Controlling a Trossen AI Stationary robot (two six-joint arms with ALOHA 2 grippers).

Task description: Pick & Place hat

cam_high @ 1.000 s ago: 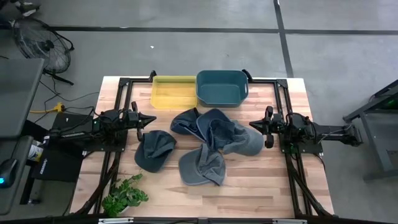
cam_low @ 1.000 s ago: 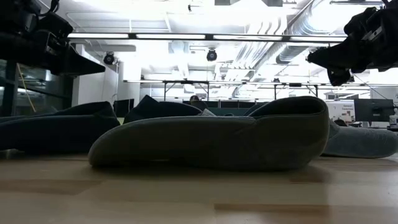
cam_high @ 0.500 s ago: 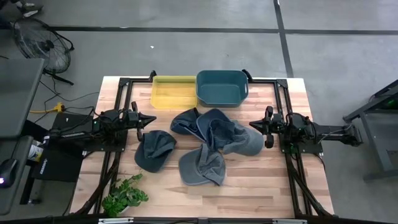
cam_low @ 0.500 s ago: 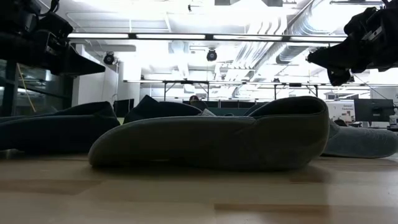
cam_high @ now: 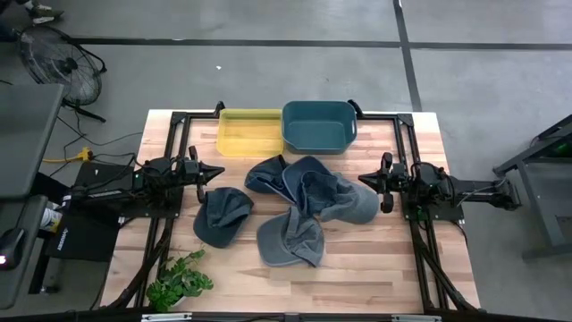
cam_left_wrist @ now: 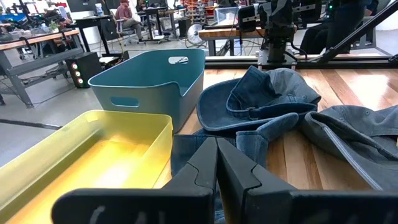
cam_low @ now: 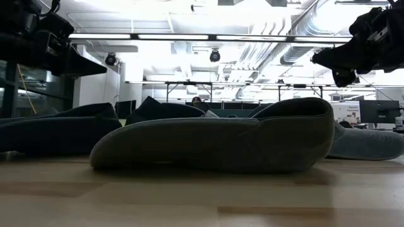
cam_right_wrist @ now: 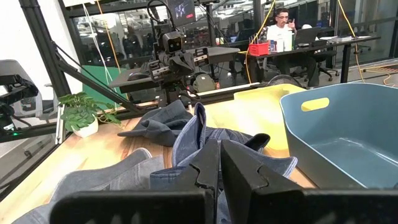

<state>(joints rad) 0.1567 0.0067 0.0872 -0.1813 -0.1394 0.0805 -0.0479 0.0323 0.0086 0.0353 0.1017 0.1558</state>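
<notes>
Several blue-grey hats lie flat in a loose pile on the middle of the wooden table: one at the near left, one at the near middle, and overlapping ones behind them. My left gripper hovers shut at the table's left, pointing level at the pile. Opposite it at the table's right, my right gripper also hovers shut and level. Neither touches a hat.
A yellow bin and a teal bin stand side by side at the table's far edge. A small green plant sits at the near left corner. Bare wood shows along the near edge.
</notes>
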